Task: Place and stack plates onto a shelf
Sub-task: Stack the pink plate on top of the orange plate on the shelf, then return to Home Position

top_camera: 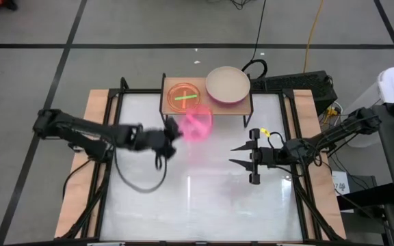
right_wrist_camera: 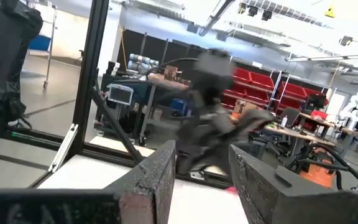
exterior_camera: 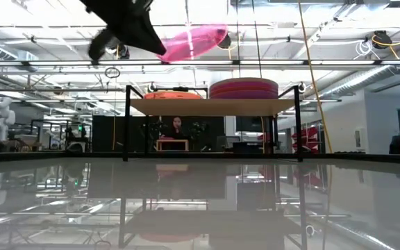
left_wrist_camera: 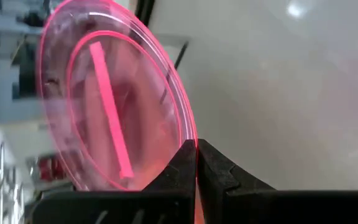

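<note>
Pink plate [top_camera: 198, 126] hung in the air, clamped at its rim by the left end effector [top_camera: 172, 131], just in front of the shelf [top_camera: 242, 104].

Left wrist view showed both fingers [left_wrist_camera: 219, 176] pinched together on the translucent plate's edge, with the plate tilted. On the shelf's wood top sat an orange-rimmed stack [top_camera: 184, 96] bearing a green mark, and beside it a beige plate [top_camera: 228, 83] on top of a magenta stack [exterior_camera: 244, 88]. The right end effector [top_camera: 241, 156] hovered over the white surface [top_camera: 204, 198], well apart from the shelf, its fingers partly open and empty.
</note>
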### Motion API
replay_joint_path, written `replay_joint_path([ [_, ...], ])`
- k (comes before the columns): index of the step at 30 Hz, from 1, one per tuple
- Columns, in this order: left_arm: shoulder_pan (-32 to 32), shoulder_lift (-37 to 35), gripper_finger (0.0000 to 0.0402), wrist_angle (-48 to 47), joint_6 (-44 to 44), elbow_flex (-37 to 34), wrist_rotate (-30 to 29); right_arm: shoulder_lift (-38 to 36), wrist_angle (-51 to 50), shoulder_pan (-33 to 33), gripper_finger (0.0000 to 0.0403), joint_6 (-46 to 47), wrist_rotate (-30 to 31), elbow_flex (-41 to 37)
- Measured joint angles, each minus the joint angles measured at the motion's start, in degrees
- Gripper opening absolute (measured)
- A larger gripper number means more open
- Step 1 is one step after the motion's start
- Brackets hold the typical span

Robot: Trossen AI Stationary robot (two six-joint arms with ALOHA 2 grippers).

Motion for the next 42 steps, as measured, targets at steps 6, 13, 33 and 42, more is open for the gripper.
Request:
replay_joint_path([
  [6, 15.38, -0.79, 0.0002, 0.87, 5.84, -0.02, 7.35, -0.07, 0.00, 0.00, 0.0132, -0.29, 0.00, 0.00],
  [13, 24.75, 0.21, 0.0001, -0.78, 6.30, -0.07, 11.67, -0.07, -1.18, 0.00, 0.0132, 0.09, 0.00, 0.00],
  [33, 31.01, 0.83, 0.0083, -1.90, -0.04, 0.00, 14.84, -0.06, -2.21, -0.13, 0.0132, 1.53, 4.28, 0.02],
  [42, 28.92, -1.64, 0.0103, 2.17, 0.02, 0.00, 10.07, -0.07, -2.51, -0.13, 0.0132, 1.53, 4.28, 0.01],
])
